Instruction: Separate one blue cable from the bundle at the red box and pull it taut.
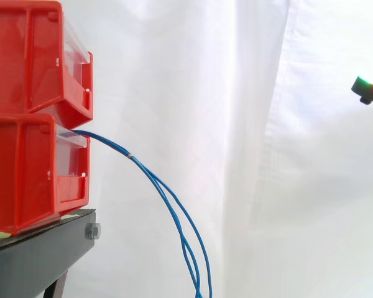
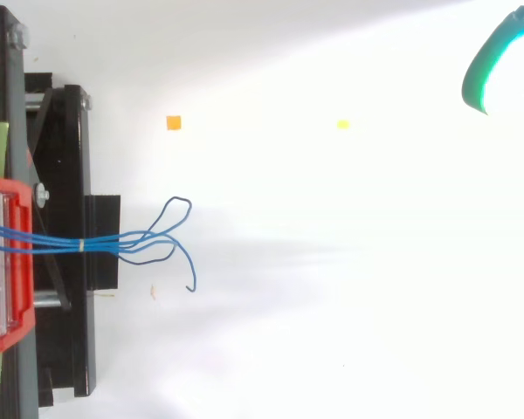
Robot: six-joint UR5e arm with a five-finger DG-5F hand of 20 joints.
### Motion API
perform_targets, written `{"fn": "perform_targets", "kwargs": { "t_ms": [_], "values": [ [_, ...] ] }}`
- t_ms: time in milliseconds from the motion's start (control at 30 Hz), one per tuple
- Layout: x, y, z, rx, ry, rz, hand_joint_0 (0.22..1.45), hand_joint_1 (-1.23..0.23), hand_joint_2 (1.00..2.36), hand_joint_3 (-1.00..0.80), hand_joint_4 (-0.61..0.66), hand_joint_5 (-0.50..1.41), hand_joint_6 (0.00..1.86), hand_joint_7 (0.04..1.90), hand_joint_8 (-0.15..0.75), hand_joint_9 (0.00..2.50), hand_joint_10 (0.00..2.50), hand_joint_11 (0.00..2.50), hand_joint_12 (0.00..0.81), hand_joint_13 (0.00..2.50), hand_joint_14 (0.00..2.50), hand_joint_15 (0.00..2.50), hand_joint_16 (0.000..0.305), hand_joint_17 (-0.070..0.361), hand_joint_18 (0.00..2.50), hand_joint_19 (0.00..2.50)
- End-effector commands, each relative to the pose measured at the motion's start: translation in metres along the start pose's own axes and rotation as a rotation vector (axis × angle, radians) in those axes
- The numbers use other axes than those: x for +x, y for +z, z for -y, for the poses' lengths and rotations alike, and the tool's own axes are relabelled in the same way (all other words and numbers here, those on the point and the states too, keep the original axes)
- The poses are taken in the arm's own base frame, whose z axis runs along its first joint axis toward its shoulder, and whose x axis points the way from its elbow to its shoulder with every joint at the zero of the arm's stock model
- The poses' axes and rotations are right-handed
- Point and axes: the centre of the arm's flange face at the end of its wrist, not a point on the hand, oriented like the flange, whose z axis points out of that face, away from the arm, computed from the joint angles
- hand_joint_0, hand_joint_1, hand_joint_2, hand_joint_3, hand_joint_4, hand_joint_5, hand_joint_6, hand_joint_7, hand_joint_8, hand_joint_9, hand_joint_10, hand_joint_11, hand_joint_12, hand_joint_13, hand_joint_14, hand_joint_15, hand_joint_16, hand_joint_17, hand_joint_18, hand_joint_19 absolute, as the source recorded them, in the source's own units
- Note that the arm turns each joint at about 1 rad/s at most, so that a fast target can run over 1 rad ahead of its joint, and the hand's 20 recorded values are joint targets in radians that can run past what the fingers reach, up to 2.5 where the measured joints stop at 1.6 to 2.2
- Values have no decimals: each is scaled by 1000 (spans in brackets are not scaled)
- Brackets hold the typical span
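White curtain (image 1: 236,124) behind. Side view: red bins (image 1: 31,124) stacked at 9 o'clock on black stand (image 1: 37,254). Blue cables (image 1: 132,157) leave the lower bin and droop toward 6 o'clock. Hand (image 1: 368,90) sits at the 3 o'clock edge, well apart from the cables. Top view: the cables (image 2: 105,243), banded together, run from the bins (image 2: 0,262) at 9 o'clock, with loose loops left of centre. Hand (image 2: 476,77) is at 1 o'clock; open or closed, can't tell.
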Motion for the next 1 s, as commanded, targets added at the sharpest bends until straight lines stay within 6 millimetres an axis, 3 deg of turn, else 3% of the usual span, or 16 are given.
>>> {"fn": "perform_targets", "kwargs": {
  "t_ms": [0, 167, 267, 533, 967],
  "values": [
    [0, 0, 0, 0, 0, 0, 518, -536, 1000, -500, 217, -216, 502, 811, 280, 465, 8, 397, 346, 377, 8, 242, 53, 120, 151, 401],
    [-1, 0, 0, 0, 0, 1, 514, -568, 1000, -500, 258, -216, 502, 785, 329, 570, 9, 400, 403, 531, 10, 276, 57, 129, 312, 422],
    [0, 0, 0, 0, 0, 0, 512, -572, 1000, -500, 240, -213, 502, 792, 319, 617, 13, 484, 391, 582, 12, 348, 57, 129, 351, 480],
    [0, 0, 0, 0, 0, 0, 498, -568, 1000, -500, 155, -220, 502, 794, 249, 579, 14, 535, 336, 504, 14, 379, 51, 116, 279, 500],
    [-1, 0, 0, 0, 0, 1, 494, -581, 1000, -500, 185, -230, 502, 775, 288, 421, 9, 385, 387, 371, 11, 298, 56, 127, 149, 430]
  ]
}}
